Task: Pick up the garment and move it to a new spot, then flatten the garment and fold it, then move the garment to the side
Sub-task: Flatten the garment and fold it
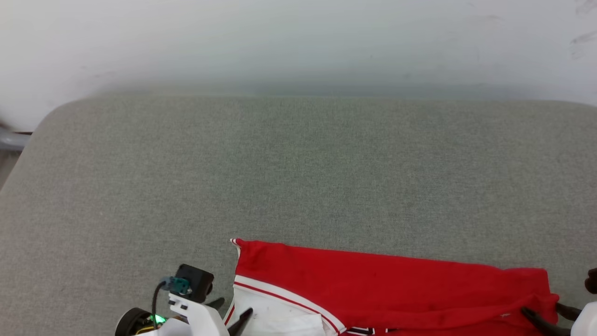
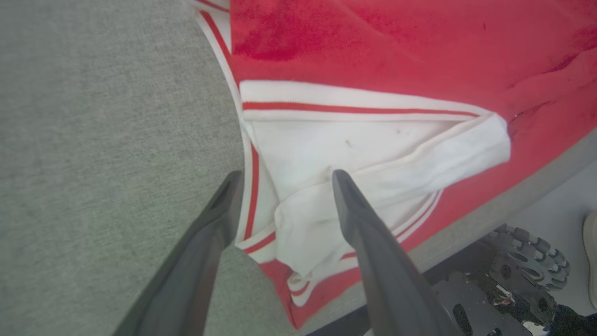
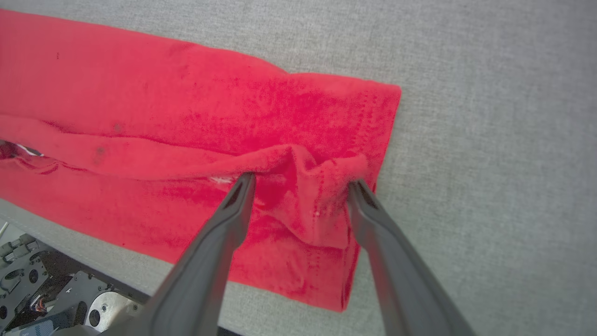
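The shirt [image 1: 396, 289] lay on the grey padded table [image 1: 298, 177], doubled lengthwise into a long red band along the table edge nearest the robot.

The left gripper [image 2: 284, 184] stood open with nothing held. Its two fingers were spread over the shirt's left end, and the white sleeve [image 2: 373, 154] was tucked between and just ahead of them. The striped trim ran under the left-hand finger, with bare table beyond it to that side.

The right gripper [image 3: 303, 183] was open too. Its fingertips sat either side of a small raised pucker of red cloth at the other end. The shirt's short edge lay just past its right-hand finger, and the rest of the band stretched away to its left.

By the look of it, the shirt had already been moved and flattened, and a first fold had been made. A crosswise fold or two probably remained. After that the bundle would need carrying to the side. The pucker and the loose sleeve might want smoothing first.
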{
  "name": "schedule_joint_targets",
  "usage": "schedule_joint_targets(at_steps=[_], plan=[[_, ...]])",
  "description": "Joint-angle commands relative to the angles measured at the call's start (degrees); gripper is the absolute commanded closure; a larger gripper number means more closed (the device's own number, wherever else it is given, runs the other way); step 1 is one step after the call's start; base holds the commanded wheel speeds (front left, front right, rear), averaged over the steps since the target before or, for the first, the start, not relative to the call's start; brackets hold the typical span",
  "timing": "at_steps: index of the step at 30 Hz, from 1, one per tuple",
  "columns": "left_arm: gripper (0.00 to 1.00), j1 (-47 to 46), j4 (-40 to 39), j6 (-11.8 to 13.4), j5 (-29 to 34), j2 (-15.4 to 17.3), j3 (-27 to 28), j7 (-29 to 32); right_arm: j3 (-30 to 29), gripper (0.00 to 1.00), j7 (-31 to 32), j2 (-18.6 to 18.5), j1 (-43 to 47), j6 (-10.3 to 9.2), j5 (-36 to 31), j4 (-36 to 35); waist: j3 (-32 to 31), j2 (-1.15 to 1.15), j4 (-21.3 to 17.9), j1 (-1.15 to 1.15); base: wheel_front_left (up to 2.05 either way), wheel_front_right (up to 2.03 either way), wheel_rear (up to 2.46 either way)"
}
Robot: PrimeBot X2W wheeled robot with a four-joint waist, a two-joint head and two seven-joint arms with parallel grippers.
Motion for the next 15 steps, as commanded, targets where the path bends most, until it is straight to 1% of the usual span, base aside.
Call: schedule_joint_targets(at_steps=[1, 5, 8, 11, 15], plan=[[0.0, 0.5, -0.2, 0.7, 0.4, -0.2, 1.0, -2.1, -1.2, 0.0, 0.6, -0.3, 0.9, -0.09, 1.0, -0.8, -1.4, 0.0, -0.3, 0.0, 0.0, 0.0, 0.0], [0.0, 1.7, -0.5, 1.9, 0.2, -1.3, 3.3, -7.6, -4.6, 0.0, 3.5, -0.3, 2.6, -0.08, 3.1, -3.4, -3.3, 0.0, -0.7, 0.0, 0.0, 0.0, 0.0], [0.0, 2.2, -0.6, 2.8, 2.0, -2.0, 4.9, -13.6, -8.3, 0.0, 5.7, 0.8, 3.9, -0.07, 3.8, -5.1, -4.2, 0.0, -1.0, 0.0, 0.0, 0.0, 0.0], [0.0, 2.4, 0.2, 4.0, 5.4, -2.6, 5.7, -20.5, -12.4, 0.0, 8.6, 2.8, 5.1, -0.08, 3.9, -6.1, -4.5, 0.0, -1.0, 0.0, 0.0, 0.0, 0.0], [0.0, 2.2, 1.6, 6.0, 9.8, -4.2, 6.8, -29.8, -18.4, 0.0, 12.1, 6.5, 6.0, -0.07, 1.3, -5.1, -4.2, 0.0, -0.7, 0.0, 0.0, 0.0, 0.0]])
